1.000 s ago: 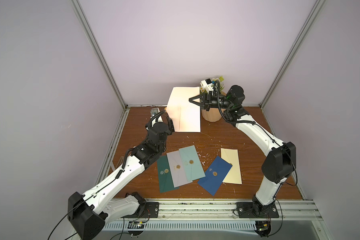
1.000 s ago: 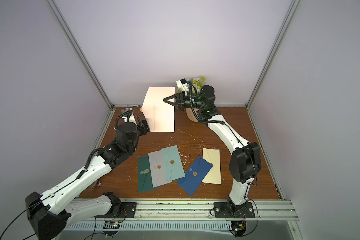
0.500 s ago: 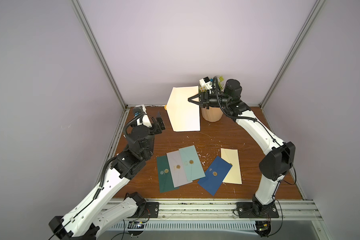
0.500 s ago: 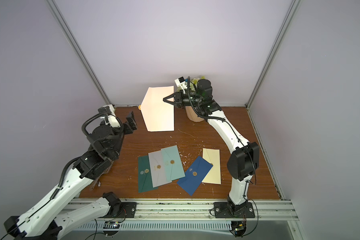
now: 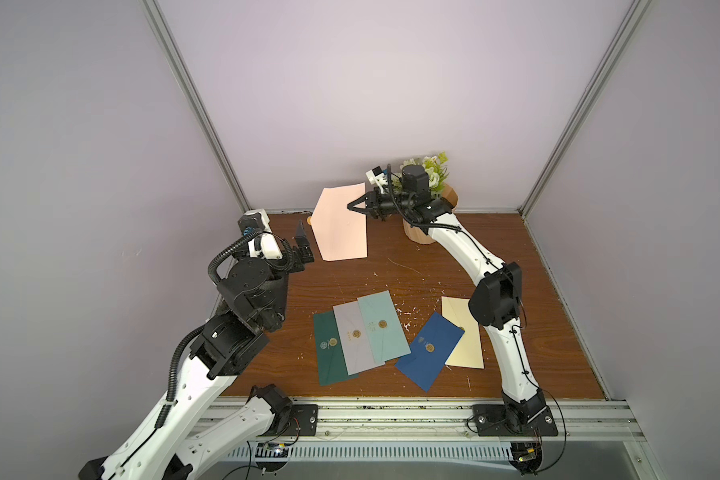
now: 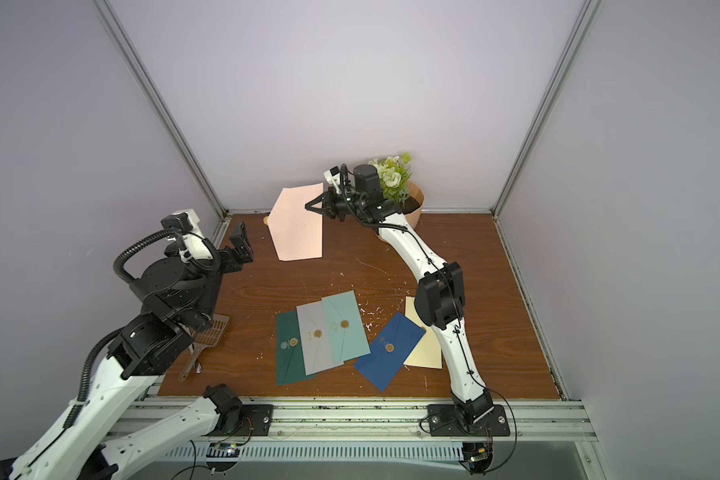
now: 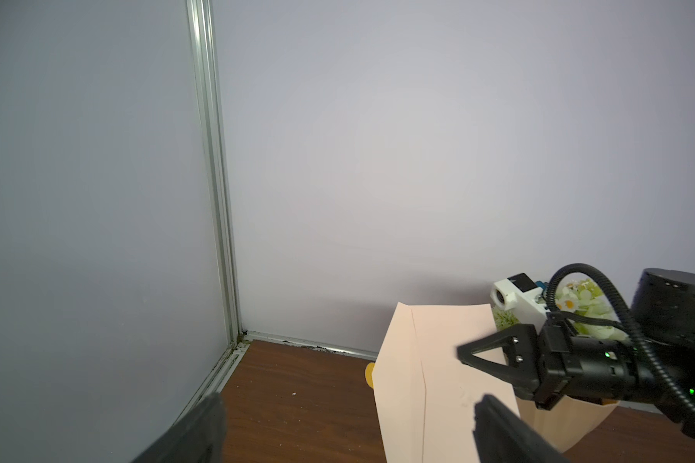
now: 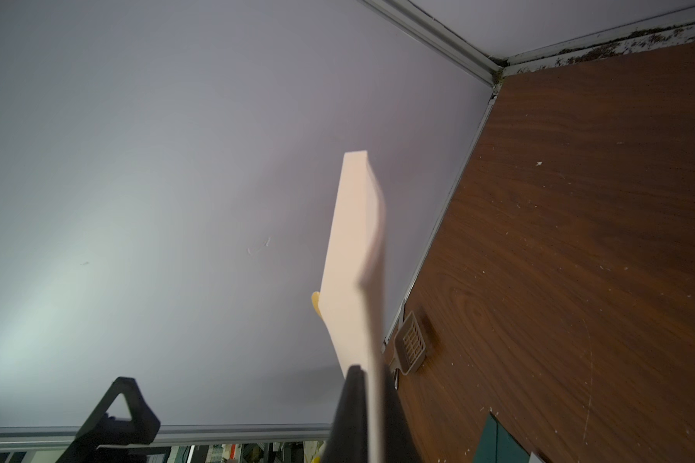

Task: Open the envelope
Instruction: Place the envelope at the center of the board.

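A pale pink envelope (image 5: 341, 224) (image 6: 298, 226) hangs upright above the back of the table. Its flap stands unfolded to the left, with a yellow seal (image 5: 309, 217) peeking out behind the flap's tip. My right gripper (image 5: 352, 206) (image 6: 308, 205) is shut on the envelope's right edge; in the right wrist view the envelope (image 8: 354, 248) runs edge-on between the fingers (image 8: 352, 401). My left gripper (image 5: 304, 245) (image 6: 242, 245) is open and empty, left of the envelope and apart from it. The left wrist view shows the envelope (image 7: 438, 381) ahead of it.
Several envelopes lie at the table's front: dark green (image 5: 329, 349), grey (image 5: 354, 336), teal (image 5: 381, 328), blue (image 5: 429, 349), cream (image 5: 466, 345). A potted plant (image 5: 427, 172) stands behind my right arm. A brown scoop (image 6: 208, 332) lies by the left wall under my left arm.
My left gripper has drawn back from the envelope's left edge toward the left wall and opened wider. The right gripper keeps its hold; the envelope has shifted slightly left.
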Controlling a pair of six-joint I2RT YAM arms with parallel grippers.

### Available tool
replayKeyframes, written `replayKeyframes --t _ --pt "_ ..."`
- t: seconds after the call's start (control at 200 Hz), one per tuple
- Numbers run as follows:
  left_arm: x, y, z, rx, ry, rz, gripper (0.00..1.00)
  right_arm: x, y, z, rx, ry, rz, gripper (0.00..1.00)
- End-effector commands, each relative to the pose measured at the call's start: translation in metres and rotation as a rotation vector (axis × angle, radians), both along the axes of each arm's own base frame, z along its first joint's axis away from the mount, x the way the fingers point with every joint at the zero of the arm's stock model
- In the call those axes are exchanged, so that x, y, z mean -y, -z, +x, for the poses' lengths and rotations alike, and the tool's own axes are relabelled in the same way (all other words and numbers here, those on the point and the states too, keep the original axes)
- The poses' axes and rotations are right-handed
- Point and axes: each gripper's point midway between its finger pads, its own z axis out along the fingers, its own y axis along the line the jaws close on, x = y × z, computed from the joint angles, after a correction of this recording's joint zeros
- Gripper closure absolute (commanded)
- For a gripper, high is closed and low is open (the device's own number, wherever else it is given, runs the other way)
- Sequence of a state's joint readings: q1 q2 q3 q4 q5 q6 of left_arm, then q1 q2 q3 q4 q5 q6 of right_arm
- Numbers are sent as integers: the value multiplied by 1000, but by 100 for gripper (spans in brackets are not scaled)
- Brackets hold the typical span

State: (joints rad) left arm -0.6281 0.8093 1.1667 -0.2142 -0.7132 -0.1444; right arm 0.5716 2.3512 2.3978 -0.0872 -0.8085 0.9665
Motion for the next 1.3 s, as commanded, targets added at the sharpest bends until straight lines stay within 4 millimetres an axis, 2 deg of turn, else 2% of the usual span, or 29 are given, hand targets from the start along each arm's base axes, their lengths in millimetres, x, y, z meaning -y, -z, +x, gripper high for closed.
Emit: replayKeyframes --t 0.0,0.135,0.34,0.455,0.555,0.701,0.886,0.996,1.066,1.251,1.291 --pt "-15 -13 -11 10 -37 24 2 -10 -33 -1 78 20 66 100" --pt "-14 -13 -16 3 -9 14 2 -26 2 13 64 33 66 100" --pt "-11 -6 -19 -55 27 11 2 -49 84 22 34 23 -17 100" --pt "-10 -5 -21 -91 38 25 2 -56 117 22 22 28 -37 100" --pt "-7 1 -21 -119 53 25 2 -61 136 22 -1 20 -36 100" --pt "5 21 -15 -162 96 -8 2 -63 164 23 -22 14 -68 100" --pt "20 36 -8 -202 151 -39 1 -57 205 31 -42 40 -150 100" --pt "22 39 -9 -215 168 -55 1 -56 220 33 -52 42 -165 100" --pt "24 41 -11 -222 180 -64 1 -55 229 35 -60 48 -175 94" --pt "31 45 -11 -250 221 -67 1 -54 251 45 -65 79 -197 95" --pt "33 46 -11 -256 228 -66 1 -53 254 48 -62 86 -201 92"
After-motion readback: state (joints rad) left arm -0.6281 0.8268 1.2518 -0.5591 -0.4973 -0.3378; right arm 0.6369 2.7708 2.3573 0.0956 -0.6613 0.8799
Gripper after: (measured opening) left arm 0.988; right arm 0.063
